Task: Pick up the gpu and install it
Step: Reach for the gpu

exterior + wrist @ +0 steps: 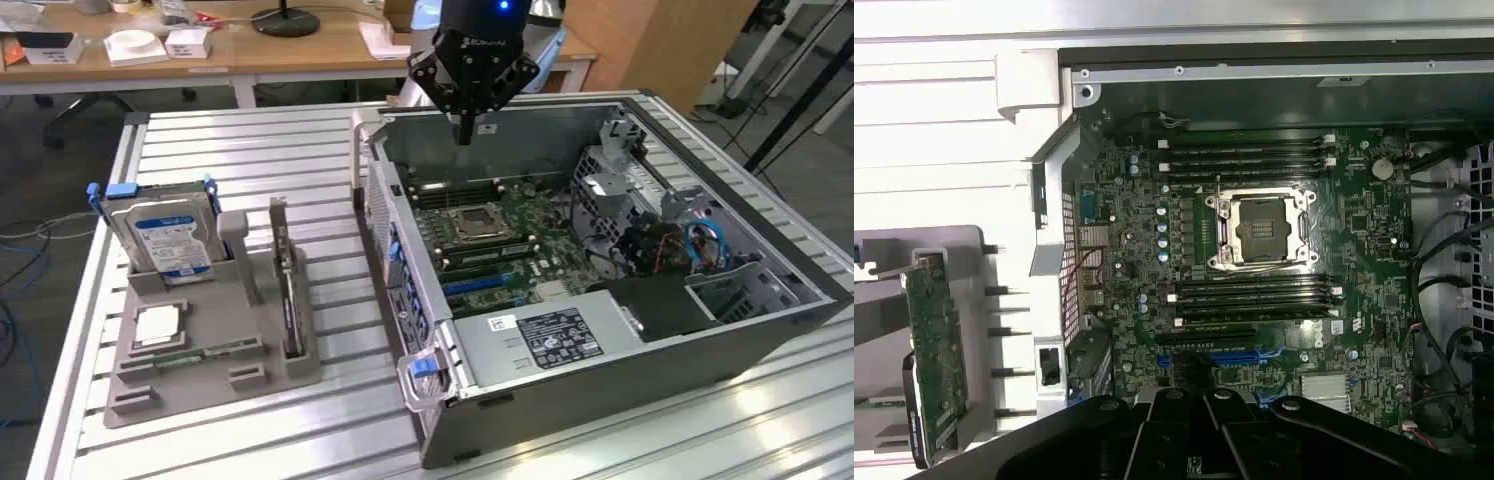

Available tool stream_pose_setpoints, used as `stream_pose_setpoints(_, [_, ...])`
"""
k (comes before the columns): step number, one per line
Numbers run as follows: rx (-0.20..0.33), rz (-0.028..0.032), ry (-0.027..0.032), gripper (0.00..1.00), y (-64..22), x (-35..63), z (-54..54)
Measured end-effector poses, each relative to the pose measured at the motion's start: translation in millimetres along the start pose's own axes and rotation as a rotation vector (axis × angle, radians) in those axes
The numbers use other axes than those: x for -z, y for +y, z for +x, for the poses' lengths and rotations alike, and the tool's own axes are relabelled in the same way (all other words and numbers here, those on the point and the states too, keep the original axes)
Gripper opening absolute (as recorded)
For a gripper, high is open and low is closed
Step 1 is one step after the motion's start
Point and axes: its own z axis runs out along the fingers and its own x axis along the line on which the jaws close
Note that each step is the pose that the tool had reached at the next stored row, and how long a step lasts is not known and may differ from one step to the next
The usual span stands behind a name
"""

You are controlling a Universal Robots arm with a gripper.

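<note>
Hovering over the far end of the open computer case [587, 390], the arm's black gripper [465, 130] has its fingers pressed together, gripping nothing. The gpu [284, 290] stands on edge in a grey holder [200, 385] on the slatted table [254, 150], at the exterior view's left of the case and well apart from the gripper. A blue-labelled hard drive [167, 235] stands upright beside it.

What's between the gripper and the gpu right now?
Exterior view: the case wall and a strip of bare table lie between the gripper and the gpu in its rack.
</note>
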Motion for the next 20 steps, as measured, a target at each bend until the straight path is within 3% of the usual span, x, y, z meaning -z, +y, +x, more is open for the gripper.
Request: stream_pose_setpoints(20, [0.0,-0.0001,-0.0003,0.11,-0.7,-1.5,8.0])
